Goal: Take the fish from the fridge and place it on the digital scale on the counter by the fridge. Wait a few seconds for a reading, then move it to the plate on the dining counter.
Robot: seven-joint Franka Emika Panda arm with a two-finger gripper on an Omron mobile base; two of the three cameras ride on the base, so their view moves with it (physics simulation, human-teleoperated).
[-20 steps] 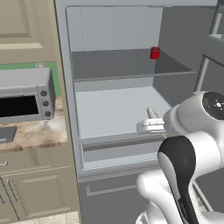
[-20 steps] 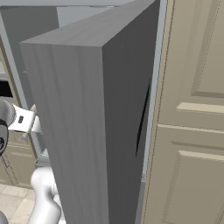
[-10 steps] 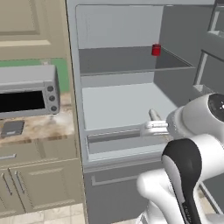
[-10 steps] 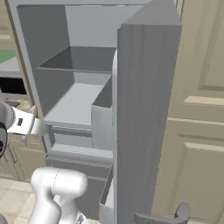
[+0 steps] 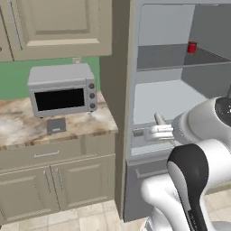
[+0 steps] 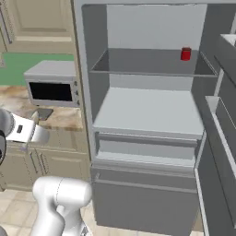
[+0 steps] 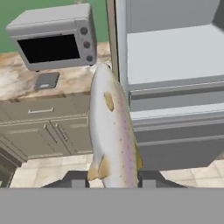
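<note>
The two-finger gripper (image 7: 113, 177) is closed part-way on the slender pale tan-silver fish (image 7: 112, 131). In the hand view its dark tips sit on either side of the fish's middle, and the body extends away from the hand towards 12 o'clock. You therefore hold the fish clear of the tall grey metallic fridge (image 6: 147, 120), whose door stands open.

The target is the small flat dark grey square digital scale (image 5: 56, 125). In the left base view it lies at 9 o'clock from the gripper, on the beige-brown marbled counter (image 5: 18, 131), just in front of the boxy grey toaster oven (image 5: 62, 89). In the hand view the scale (image 7: 46, 80) lies at about 9 o'clock from the fish's head.

Hazards from this position:

1. The grip is around the middle only. Fast swings may pivot or slip the long body out of the jaws.
2. The tan cupboard side panel (image 5: 118, 90) stands between fridge and counter. A low, direct sweep may strike it with the fish's leading end.
3. The toaster oven sits just behind the scale. Overshoot may land the fish against it or off the slab.
4. The scale is small. A release made high or off-centre may leave the fish partly on the counter.
</note>
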